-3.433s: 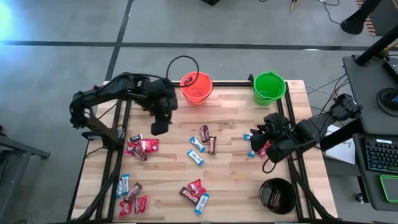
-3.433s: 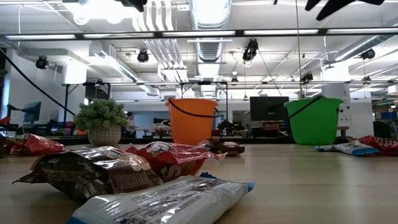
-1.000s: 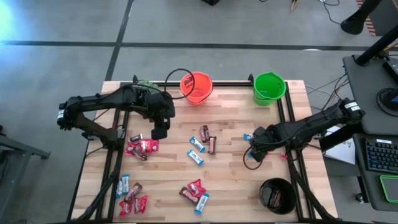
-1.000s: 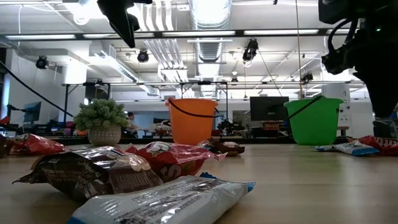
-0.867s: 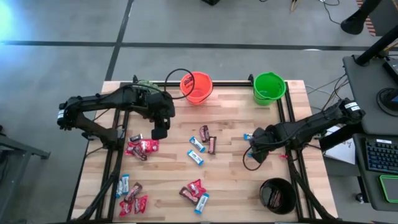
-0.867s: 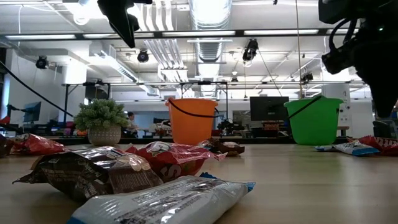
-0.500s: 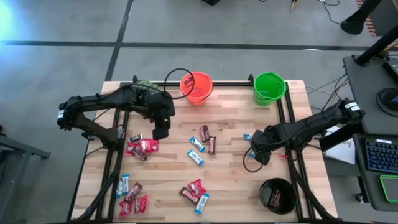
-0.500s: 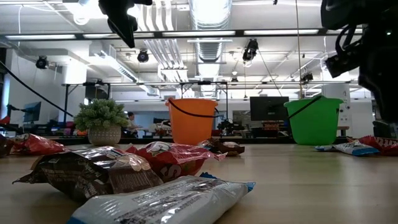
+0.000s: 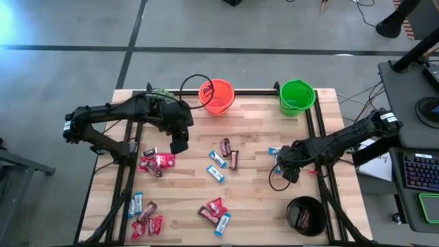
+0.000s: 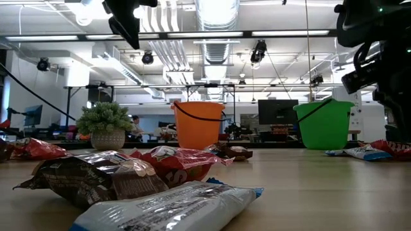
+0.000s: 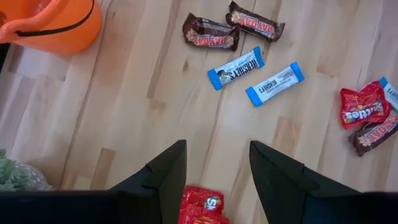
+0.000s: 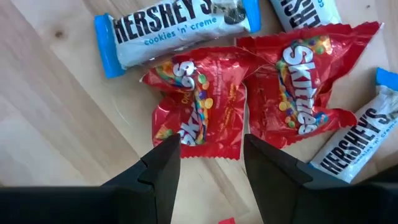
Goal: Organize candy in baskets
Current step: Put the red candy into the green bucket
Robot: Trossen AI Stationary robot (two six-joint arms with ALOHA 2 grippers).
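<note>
The wooden desk [image 9: 254, 192] carries candy in scattered clusters, with bare wood between them. The orange basket [image 9: 217, 96] and the green basket [image 9: 297, 97] stand at the far edge, well apart from each other; the black basket [image 9: 306, 215] sits at the near right corner, close to the desk's edge.

The left hand [image 9: 178, 146] hangs above the left half of the desk, its fingers [image 11: 163, 177] spread apart and holding nothing. A red candy [image 11: 202, 204] lies under them. Beyond it, toward the middle, two blue-and-white bars [image 11: 256, 76] and two brown bars [image 11: 231, 30] lie on open wood, with the orange basket off to the far side.

The right hand [image 9: 287, 169] is down low near the right edge, released and empty, its fingers [image 12: 163, 167] over the left one of two red candy packs [image 12: 249, 102] that lie side by side, touching. Blue-and-white bars [image 12: 177, 28] crowd the packs on the far side and the right, leaving little free room there. Whether the fingertips touch the desk is hard to tell.

Wide bare wood lies between the near middle candy and the black basket. More candy sits at the near left corner [image 9: 145, 216] and near the middle of the near edge [image 9: 215, 215]. A small potted plant [image 10: 105, 125] stands at the far left.
</note>
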